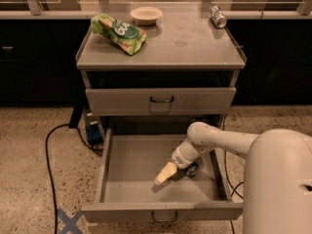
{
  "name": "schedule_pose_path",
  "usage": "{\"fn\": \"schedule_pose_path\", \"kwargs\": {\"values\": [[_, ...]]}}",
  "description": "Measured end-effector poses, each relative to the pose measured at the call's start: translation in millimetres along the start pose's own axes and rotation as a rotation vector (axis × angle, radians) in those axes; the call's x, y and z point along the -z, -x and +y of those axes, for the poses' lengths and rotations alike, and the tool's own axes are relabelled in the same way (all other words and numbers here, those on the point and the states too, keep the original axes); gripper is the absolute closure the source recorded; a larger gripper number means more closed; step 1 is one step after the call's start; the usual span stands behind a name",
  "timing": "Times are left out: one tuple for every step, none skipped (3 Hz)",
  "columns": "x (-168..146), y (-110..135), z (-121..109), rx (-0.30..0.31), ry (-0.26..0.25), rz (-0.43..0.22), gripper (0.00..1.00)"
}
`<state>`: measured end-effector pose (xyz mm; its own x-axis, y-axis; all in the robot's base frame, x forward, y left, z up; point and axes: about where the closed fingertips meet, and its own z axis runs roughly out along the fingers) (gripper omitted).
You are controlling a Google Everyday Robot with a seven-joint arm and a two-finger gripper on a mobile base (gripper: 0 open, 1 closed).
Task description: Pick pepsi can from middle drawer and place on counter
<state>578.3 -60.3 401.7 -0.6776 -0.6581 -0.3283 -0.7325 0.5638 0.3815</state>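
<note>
The middle drawer [127, 178] is pulled open below the counter [165, 50]. My gripper [165, 174] is inside the drawer, low over its floor near the middle, pointing front-left. A small dark object [192, 169] shows just behind the gripper, under the wrist. It looks like the pepsi can, but the arm hides most of it. Nothing shows in the gripper. The white arm reaches in from the lower right.
On the counter lie a green chip bag [118, 32] at the left, a pale bowl [146, 14] at the back and a silvery can [218, 16] at the back right. The top drawer [161, 101] is closed. A black cable [48, 145] runs over the floor at the left.
</note>
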Motion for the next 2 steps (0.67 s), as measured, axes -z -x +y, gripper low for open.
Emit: {"fn": "schedule_pose_path", "kwargs": {"values": [[22.4, -6.5, -16.4, -0.011, -0.088, 0.001, 0.0], [42.6, -21.1, -48.0, -0.083, -0.159, 0.02, 0.0]]}}
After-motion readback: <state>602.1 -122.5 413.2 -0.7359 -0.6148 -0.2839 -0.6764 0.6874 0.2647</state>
